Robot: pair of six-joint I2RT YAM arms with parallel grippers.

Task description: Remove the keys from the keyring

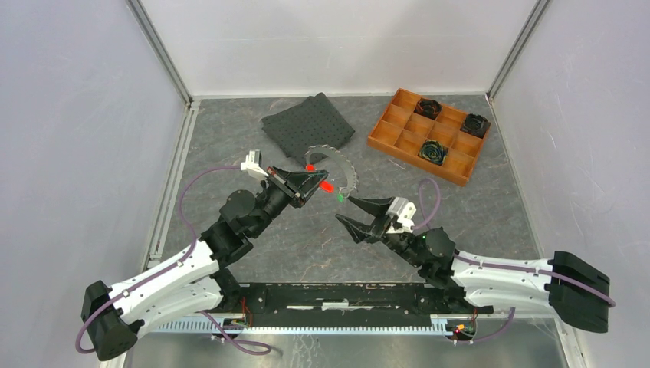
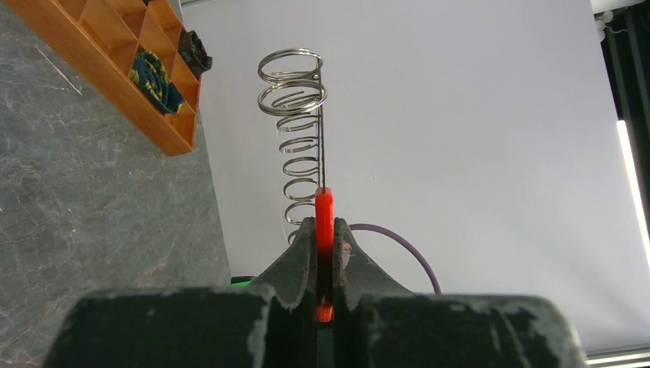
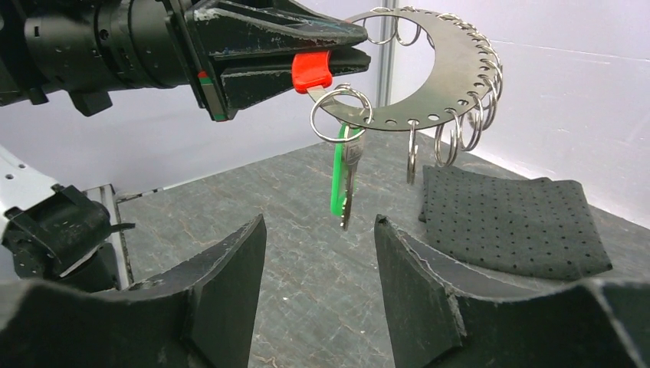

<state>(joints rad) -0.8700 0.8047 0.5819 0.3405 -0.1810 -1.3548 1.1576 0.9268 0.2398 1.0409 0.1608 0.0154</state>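
My left gripper (image 1: 320,182) is shut on the keyring's red handle and holds it in the air; in the left wrist view the red handle (image 2: 324,211) stands between the closed jaws. The handle is joined to the keyring (image 3: 341,113), a crescent metal plate (image 3: 452,69) that carries several rings. The green key (image 3: 339,180) hangs down from the same keyring. My right gripper (image 3: 320,222) is open and empty, just below and in front of the green key (image 1: 339,198). A second red spot (image 1: 310,166) shows by the plate's far end.
A dark perforated mat (image 1: 306,126) lies at the back centre, and also shows in the right wrist view (image 3: 506,222). A wooden compartment tray (image 1: 383,142) at the back right holds dark rolled-up cloths (image 1: 433,152). White walls enclose the grey table.
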